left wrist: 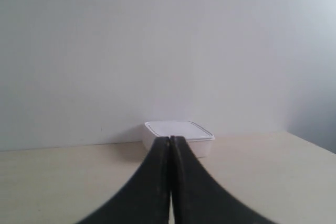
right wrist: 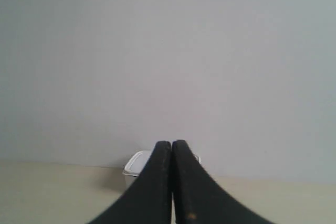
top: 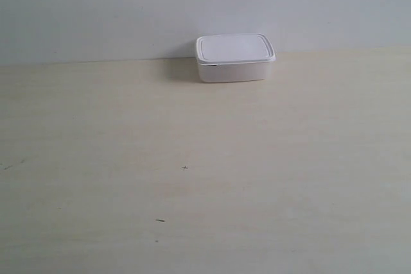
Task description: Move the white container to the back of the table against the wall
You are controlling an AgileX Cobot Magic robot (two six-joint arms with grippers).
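Observation:
The white container (top: pixel 234 58) stands lid on at the far edge of the cream table (top: pixel 192 158), right against the pale wall (top: pixel 128 4). Neither arm shows in the exterior view. In the left wrist view my left gripper (left wrist: pixel 170 139) is shut with nothing between its black fingers, and the white container (left wrist: pixel 184 129) lies well beyond its tips by the wall. My right gripper (right wrist: pixel 171 143) is also shut and empty; the white container (right wrist: pixel 136 165) peeks out behind its fingers, far off against the wall.
A small cross mark (top: pixel 185 168) and a tiny dark speck (top: pixel 160 221) lie on the table's near half. The wall (left wrist: pixel 157 51) runs along the whole back edge.

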